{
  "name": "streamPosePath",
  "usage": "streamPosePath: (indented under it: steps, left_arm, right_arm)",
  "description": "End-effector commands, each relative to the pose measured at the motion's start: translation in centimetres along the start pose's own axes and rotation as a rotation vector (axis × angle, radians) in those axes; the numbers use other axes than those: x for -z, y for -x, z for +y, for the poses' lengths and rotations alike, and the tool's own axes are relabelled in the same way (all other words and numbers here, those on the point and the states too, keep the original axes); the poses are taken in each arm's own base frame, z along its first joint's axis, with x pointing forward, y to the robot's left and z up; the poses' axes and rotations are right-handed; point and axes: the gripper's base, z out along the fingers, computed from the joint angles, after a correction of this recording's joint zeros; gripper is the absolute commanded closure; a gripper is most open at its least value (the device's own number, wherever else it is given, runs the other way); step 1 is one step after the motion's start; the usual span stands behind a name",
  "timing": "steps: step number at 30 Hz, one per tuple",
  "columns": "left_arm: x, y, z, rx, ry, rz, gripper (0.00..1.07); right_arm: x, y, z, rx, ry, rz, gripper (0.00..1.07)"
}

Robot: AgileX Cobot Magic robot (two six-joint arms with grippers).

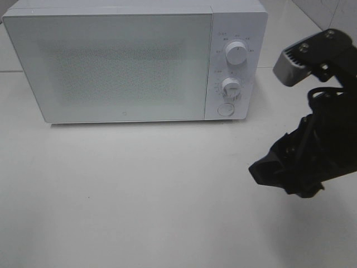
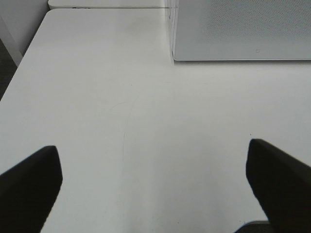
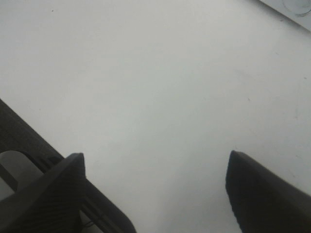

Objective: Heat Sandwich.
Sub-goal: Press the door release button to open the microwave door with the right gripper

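Observation:
The sandwich is out of view in every frame. A white microwave (image 1: 122, 61) stands at the back of the white table (image 1: 139, 195) with its door shut; two knobs and a round button sit on its right panel (image 1: 233, 67). My right gripper (image 3: 155, 156) is open over bare tabletop, with nothing between its fingers, and a corner of the microwave (image 3: 294, 7) shows ahead of it. From above, the right arm (image 1: 307, 156) hangs to the front right of the microwave. My left gripper (image 2: 153, 148) is also open and empty above the table, facing the microwave's lower left corner (image 2: 238, 34).
In the left wrist view the table's left edge (image 2: 19, 73) runs close by, with dark floor beyond it. A second white surface (image 2: 107, 4) adjoins the table behind. The left arm does not show in the high view.

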Motion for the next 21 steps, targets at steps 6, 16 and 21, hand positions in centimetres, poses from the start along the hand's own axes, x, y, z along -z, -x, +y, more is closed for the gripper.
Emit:
streamPosePath:
  steps: [6,16,21]
  left_arm:
    - [0.3,-0.1,0.0,0.000,-0.003,-0.030,0.09]
    - [0.3,-0.1,0.0,0.000,-0.003,-0.030,0.09]
    - [0.3,-0.1,0.0,0.000,-0.003,-0.030,0.09]
  right_arm:
    - [4.9,-2.3,0.0,0.031,-0.042,-0.020,0.31]
    - [8.6,-5.0,0.0,-0.010,-0.074,-0.086,0.31]
    - [9.9,-6.0,-0.1,-0.061,-0.087,-0.130,0.31]
